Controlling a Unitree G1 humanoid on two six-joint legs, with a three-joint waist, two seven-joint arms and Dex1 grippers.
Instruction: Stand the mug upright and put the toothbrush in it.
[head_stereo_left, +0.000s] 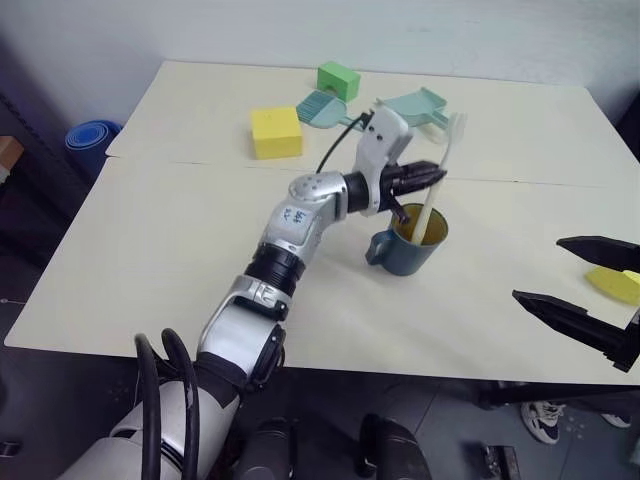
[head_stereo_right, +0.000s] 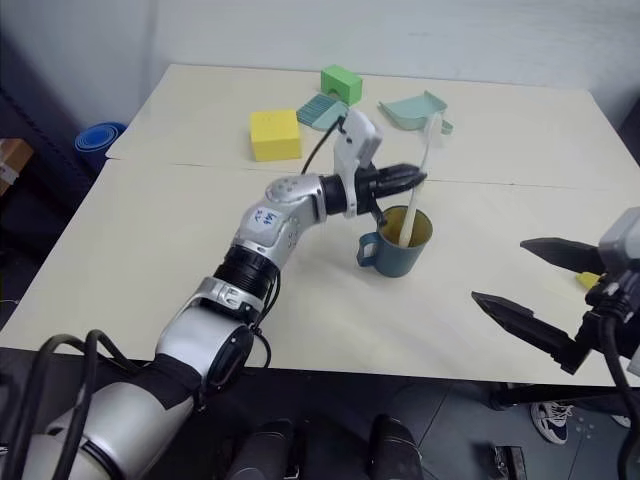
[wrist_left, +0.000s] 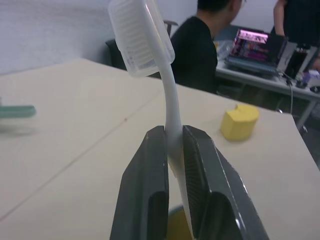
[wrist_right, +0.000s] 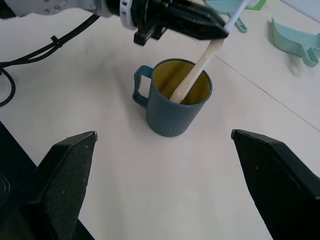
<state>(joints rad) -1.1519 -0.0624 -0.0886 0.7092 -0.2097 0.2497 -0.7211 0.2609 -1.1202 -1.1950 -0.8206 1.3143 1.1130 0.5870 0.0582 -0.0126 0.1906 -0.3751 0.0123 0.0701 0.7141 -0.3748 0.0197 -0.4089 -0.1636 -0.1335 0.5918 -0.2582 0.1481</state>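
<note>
Two black fingers of the right gripper (head_stereo_left: 578, 297) stand wide apart with nothing between them, over the table's (head_stereo_left: 180, 250) near right edge; bare tabletop lies between them and the mug (head_stereo_left: 409, 245). The mug stands upright mid-table, handle toward the robot's left. The toothbrush (head_stereo_left: 440, 170) rises steeply from it, bristle head up, lower end inside against the yellow wall. The left gripper (head_stereo_left: 425, 180) is clamped on its handle above the rim. Farther back, close together, lie a yellow block (head_stereo_left: 275, 132), hand brush (head_stereo_left: 318, 107), dustpan (head_stereo_left: 418, 106) and green block (head_stereo_left: 339, 78). The toothbrush's foot is visible within the mug.
</note>
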